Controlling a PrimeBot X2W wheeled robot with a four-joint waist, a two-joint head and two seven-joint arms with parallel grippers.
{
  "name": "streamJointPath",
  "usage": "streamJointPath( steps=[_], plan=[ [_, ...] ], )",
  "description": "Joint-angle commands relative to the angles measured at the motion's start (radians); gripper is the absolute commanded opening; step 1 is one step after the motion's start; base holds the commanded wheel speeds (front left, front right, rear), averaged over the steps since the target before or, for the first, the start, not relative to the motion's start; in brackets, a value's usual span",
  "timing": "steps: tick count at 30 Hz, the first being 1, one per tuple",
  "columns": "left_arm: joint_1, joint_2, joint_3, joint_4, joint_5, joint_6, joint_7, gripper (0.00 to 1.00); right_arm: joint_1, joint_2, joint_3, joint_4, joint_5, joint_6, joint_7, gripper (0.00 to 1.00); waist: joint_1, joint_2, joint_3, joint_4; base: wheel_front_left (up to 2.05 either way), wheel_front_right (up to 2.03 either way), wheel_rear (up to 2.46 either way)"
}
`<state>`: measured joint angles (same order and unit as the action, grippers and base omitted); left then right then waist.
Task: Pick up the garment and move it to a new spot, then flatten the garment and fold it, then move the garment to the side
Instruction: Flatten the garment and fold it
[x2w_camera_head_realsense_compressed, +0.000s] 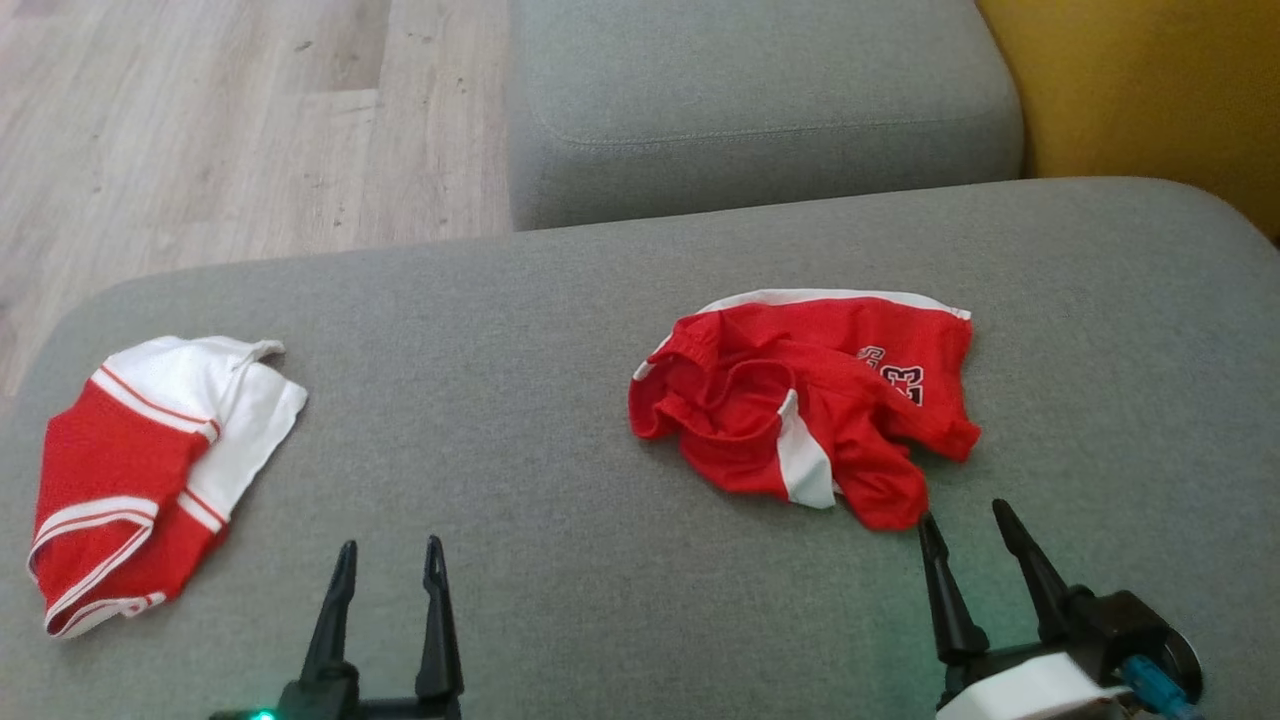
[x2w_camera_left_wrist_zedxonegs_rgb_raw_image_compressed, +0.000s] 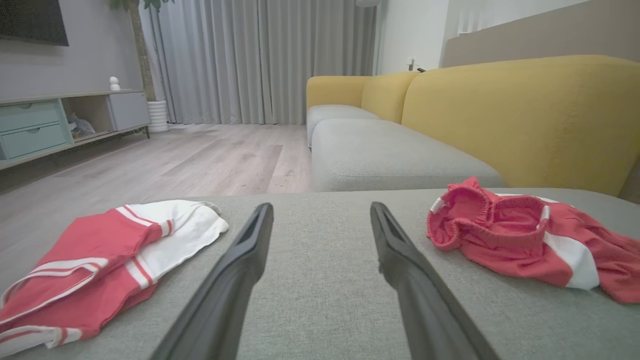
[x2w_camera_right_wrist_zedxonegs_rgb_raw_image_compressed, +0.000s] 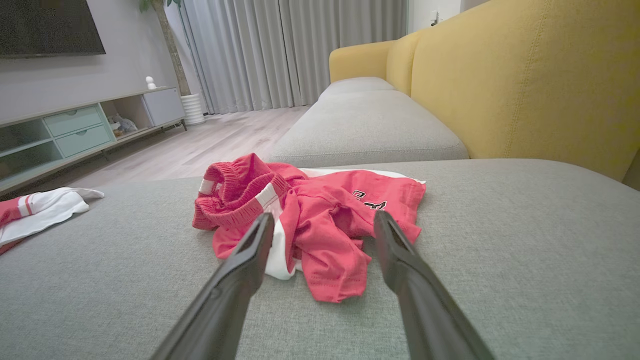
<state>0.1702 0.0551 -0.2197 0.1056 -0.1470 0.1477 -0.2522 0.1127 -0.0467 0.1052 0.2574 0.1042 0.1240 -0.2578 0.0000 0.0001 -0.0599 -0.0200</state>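
A crumpled red garment (x2w_camera_head_realsense_compressed: 810, 400) with white side stripes and a dark number print lies on the grey cushion (x2w_camera_head_realsense_compressed: 560, 400), right of centre. From the left wrist it lies at the right (x2w_camera_left_wrist_zedxonegs_rgb_raw_image_compressed: 525, 235); from the right wrist it sits just ahead of the fingers (x2w_camera_right_wrist_zedxonegs_rgb_raw_image_compressed: 310, 220). My right gripper (x2w_camera_head_realsense_compressed: 962, 520) stands open just short of its near hem, touching nothing. My left gripper (x2w_camera_head_realsense_compressed: 390, 560) is open too, low over bare cushion at the lower left, with nothing between its fingers (x2w_camera_left_wrist_zedxonegs_rgb_raw_image_compressed: 240, 270).
A folded red and white garment (x2w_camera_head_realsense_compressed: 150, 470) lies at the cushion's left end (x2w_camera_left_wrist_zedxonegs_rgb_raw_image_compressed: 100, 260). Behind stand a second grey seat cushion (x2w_camera_head_realsense_compressed: 760, 100) and the yellow sofa back (x2w_camera_head_realsense_compressed: 1150, 90). Wood floor (x2w_camera_head_realsense_compressed: 200, 130) lies beyond the left edge.
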Motion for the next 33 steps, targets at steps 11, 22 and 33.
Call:
streamJointPath(
  steps=[11, 22, 33],
  plan=[
    [-0.227, -0.005, -0.116, 0.131, -0.019, -0.138, -0.01, 1.0, -0.092, -0.004, 0.058, -0.044, -0.033, 0.007, -0.004, 1.0, 0.0, -0.0001, 0.089, -0.131, 0.0, 0.0, 0.0],
    [-0.645, -0.005, -0.313, 0.466, -0.132, -0.242, 0.041, 1.0, -0.187, -0.004, 0.133, -0.054, -0.025, 0.007, -0.004, 1.0, 0.0, -0.0001, 0.225, -0.303, 0.0, 0.0, 0.0],
    [-0.772, -0.005, -0.365, 0.644, -0.18, -0.232, 0.05, 0.93, -0.198, -0.004, 0.147, -0.049, -0.001, 0.007, -0.004, 1.0, 0.0, -0.0001, 0.249, -0.388, 0.0, 0.0, 0.0]
  ],
)
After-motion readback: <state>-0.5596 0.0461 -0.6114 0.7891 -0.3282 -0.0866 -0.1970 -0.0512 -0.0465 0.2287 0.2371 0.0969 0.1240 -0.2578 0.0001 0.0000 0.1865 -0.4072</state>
